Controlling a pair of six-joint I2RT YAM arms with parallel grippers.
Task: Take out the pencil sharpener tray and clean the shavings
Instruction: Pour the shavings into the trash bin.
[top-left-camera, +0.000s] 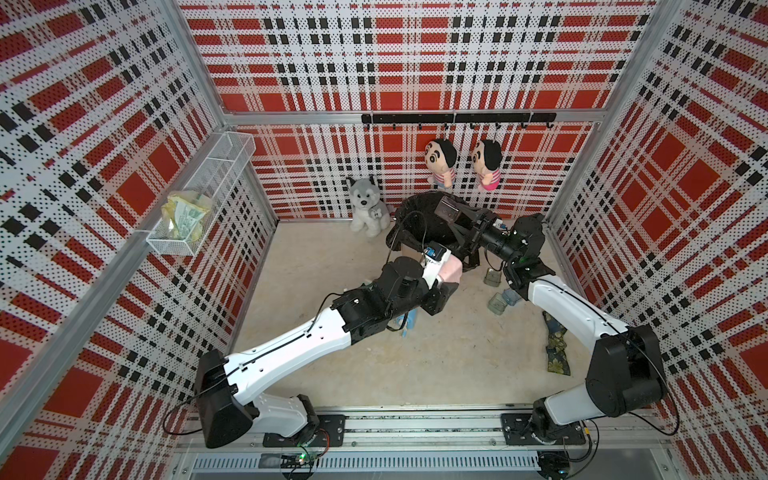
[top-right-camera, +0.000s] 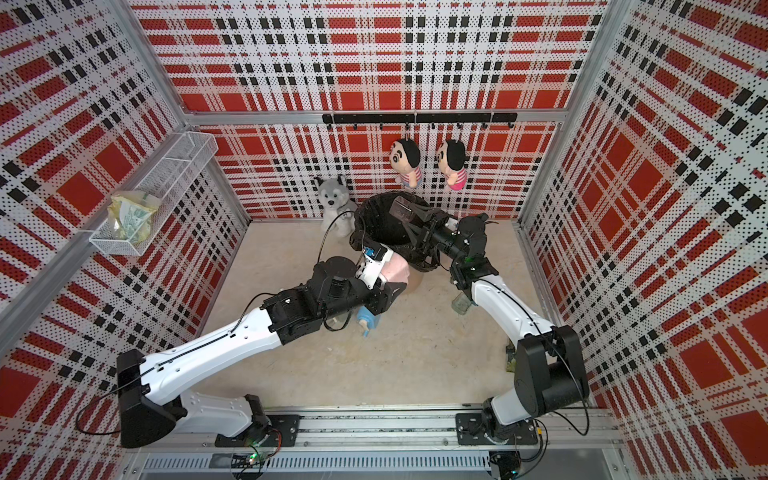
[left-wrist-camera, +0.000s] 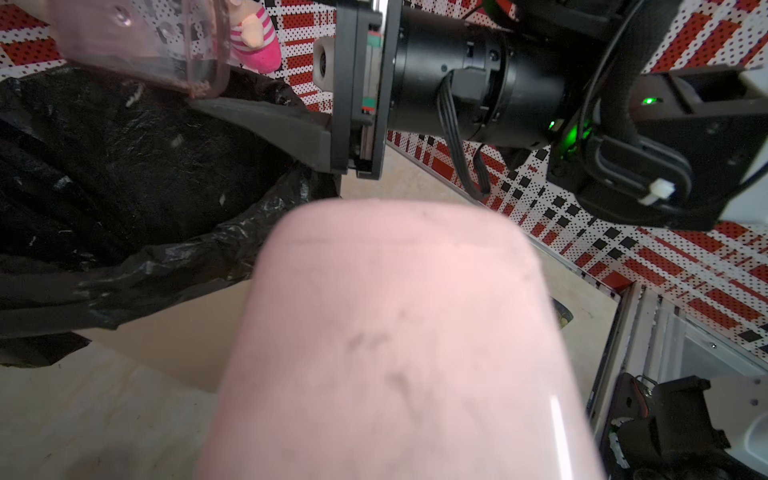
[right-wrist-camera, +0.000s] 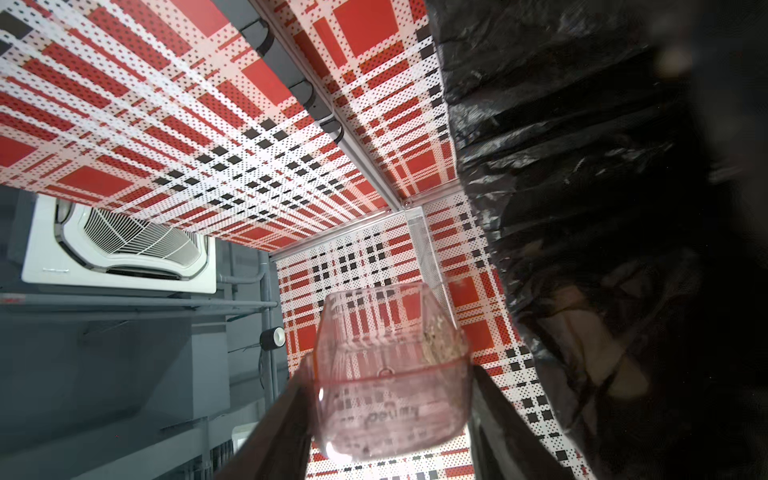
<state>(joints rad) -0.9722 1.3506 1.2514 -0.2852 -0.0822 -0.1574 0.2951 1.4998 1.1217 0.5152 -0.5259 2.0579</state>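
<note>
My right gripper (right-wrist-camera: 390, 376) is shut on the clear pinkish tray (right-wrist-camera: 390, 374), one finger on each side wall. It holds the tray tipped over the bin lined with a black bag (top-left-camera: 409, 216). In both top views the tray (top-left-camera: 449, 210) (top-right-camera: 401, 210) hangs above the bin's opening. Brown shavings (right-wrist-camera: 440, 345) cling inside one corner of the tray, and some shavings (left-wrist-camera: 199, 87) sit at its lower lip. My left gripper (top-left-camera: 444, 284) is shut on the pink pencil sharpener (top-left-camera: 451, 268) (left-wrist-camera: 395, 332) beside the bin; the sharpener hides its fingers.
A husky plush (top-left-camera: 368, 205) sits left of the bin, and two dolls (top-left-camera: 440, 160) hang behind it. Small clear containers (top-left-camera: 494, 291) and a patterned cloth (top-left-camera: 555, 349) lie by the right arm. A blue item (top-right-camera: 368, 322) lies under the left arm. A wire basket (top-left-camera: 199, 199) hangs on the left wall.
</note>
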